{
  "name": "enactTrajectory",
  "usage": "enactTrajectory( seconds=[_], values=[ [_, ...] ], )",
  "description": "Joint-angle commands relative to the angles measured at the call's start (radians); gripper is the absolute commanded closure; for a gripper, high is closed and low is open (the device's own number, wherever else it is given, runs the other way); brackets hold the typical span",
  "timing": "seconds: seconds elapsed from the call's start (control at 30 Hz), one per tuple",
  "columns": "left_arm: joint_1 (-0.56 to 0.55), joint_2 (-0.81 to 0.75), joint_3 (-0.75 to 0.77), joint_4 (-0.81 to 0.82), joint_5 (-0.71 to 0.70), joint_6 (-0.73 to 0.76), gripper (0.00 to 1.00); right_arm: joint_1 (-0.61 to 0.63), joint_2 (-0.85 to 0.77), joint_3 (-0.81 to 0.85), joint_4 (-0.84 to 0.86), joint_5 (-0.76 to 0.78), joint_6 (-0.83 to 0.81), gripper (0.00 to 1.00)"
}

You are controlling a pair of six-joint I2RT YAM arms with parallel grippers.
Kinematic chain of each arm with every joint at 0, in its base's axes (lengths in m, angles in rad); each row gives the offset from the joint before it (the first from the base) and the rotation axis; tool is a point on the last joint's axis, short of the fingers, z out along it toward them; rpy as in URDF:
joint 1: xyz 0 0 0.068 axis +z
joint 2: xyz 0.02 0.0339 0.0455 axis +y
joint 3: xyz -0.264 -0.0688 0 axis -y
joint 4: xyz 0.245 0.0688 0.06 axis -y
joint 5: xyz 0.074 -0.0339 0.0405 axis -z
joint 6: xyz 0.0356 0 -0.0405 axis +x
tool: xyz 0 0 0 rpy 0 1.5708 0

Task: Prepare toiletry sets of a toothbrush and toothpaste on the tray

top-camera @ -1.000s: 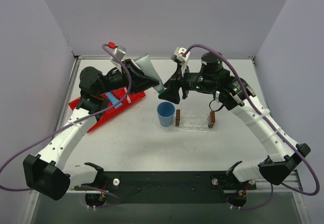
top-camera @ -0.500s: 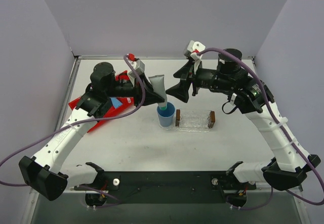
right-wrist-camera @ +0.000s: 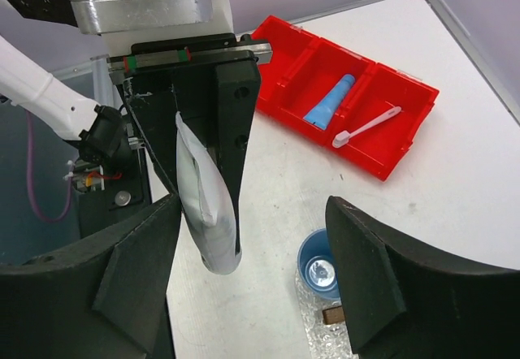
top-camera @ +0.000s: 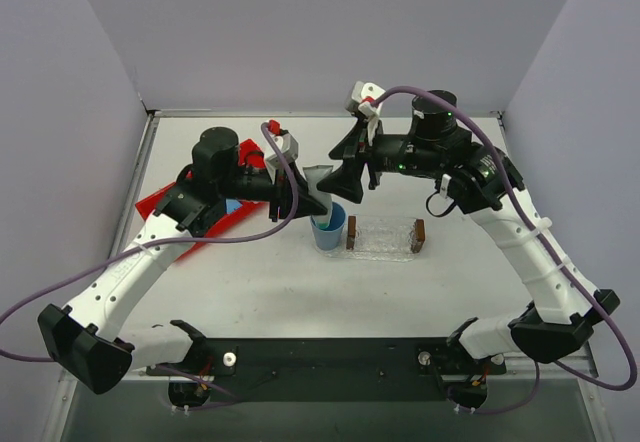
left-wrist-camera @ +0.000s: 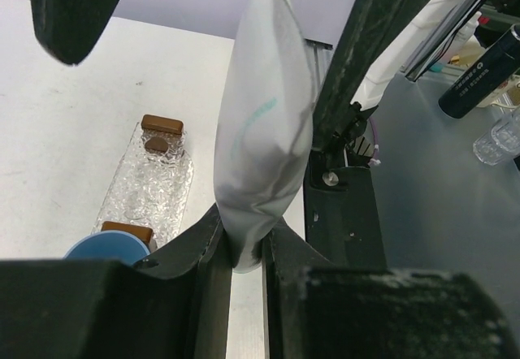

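Toothpaste [left-wrist-camera: 264,131], the pale tube, pinched over the blue cup [top-camera: 328,227]
Left claw [left-wrist-camera: 246,249] is clamped on its lower end, just left of the tray [top-camera: 385,239]; right claw [right-wrist-camera: 252,261] hangs wide open, empty, beside it. Toothbrush [right-wrist-camera: 366,126] and blue tube [right-wrist-camera: 329,101] lie in the red bin [right-wrist-camera: 284,58].

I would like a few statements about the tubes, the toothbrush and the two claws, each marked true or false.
1. The left claw grips the pale tube. True.
2. The right claw is shut on the toothbrush. False: the right claw is open and holds nothing; the toothbrush lies in the red bin.
3. The blue tube lies in the red bin. True.
4. The blue tube and the toothbrush share one compartment. False: they lie in neighbouring compartments.
5. The tray stands beside the blue cup. True.
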Motion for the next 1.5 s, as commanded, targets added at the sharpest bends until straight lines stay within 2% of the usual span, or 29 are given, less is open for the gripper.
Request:
enactTrajectory(
  seconds=[0.0, 0.17, 0.27, 0.3, 0.37, 0.4, 0.47, 0.57, 0.67, 0.7, 0.8, 0.83, 0.93, 1.1, 1.47],
  values=[
    [-0.009, 0.003, 0.061, 0.015, -0.003, 0.034, 1.0, 0.012, 0.025, 0.041, 0.012, -0.061, 0.011, 0.36],
    [-0.015, 0.009, 0.061, 0.012, -0.005, 0.037, 1.0, 0.024, 0.04, 0.044, 0.012, -0.076, 0.014, 0.48],
    [-0.015, 0.012, 0.064, 0.009, -0.01, 0.04, 1.0, 0.029, 0.049, 0.049, 0.009, -0.09, 0.015, 0.59],
    [-0.015, 0.012, 0.061, 0.007, -0.011, 0.04, 1.0, 0.03, 0.052, 0.049, 0.005, -0.092, 0.015, 0.67],
    [-0.015, 0.012, 0.058, 0.007, -0.011, 0.042, 1.0, 0.03, 0.054, 0.049, 0.002, -0.093, 0.015, 0.77],
    [-0.015, 0.009, 0.055, 0.009, -0.014, 0.045, 1.0, 0.032, 0.052, 0.049, 0.0, -0.093, 0.012, 0.89],
    [-0.015, 0.004, 0.047, 0.009, -0.017, 0.046, 1.0, 0.032, 0.048, 0.044, -0.003, -0.086, 0.008, 1.0],
    [-0.015, -0.011, 0.029, 0.026, -0.031, 0.048, 1.0, 0.03, 0.038, 0.032, -0.004, -0.066, -0.002, 1.0],
    [-0.014, -0.031, 0.007, 0.046, -0.058, 0.048, 0.77, 0.03, 0.025, 0.024, -0.012, -0.026, -0.022, 1.0],
    [-0.011, -0.036, 0.003, 0.05, -0.065, 0.046, 0.62, 0.032, 0.02, 0.023, -0.015, 0.008, -0.029, 1.0],
    [0.0, -0.052, -0.004, 0.063, -0.085, 0.04, 0.46, 0.03, 0.003, 0.011, -0.02, 0.072, -0.049, 1.0],
    [0.003, -0.054, -0.004, 0.066, -0.091, 0.037, 0.37, 0.03, -0.006, 0.008, -0.017, 0.091, -0.06, 1.0],
    [0.02, -0.065, -0.004, 0.069, -0.109, 0.032, 0.24, 0.03, -0.02, -0.002, -0.017, 0.161, -0.074, 1.0],
    [0.063, -0.104, -0.013, 0.06, -0.138, 0.034, 0.22, 0.021, -0.069, -0.072, 0.037, 0.25, -0.097, 1.0],
    [0.179, -0.174, -0.103, 0.109, -0.27, -0.024, 0.22, -0.134, -0.28, -0.489, 0.354, 0.367, 0.017, 1.0]
  ],
)
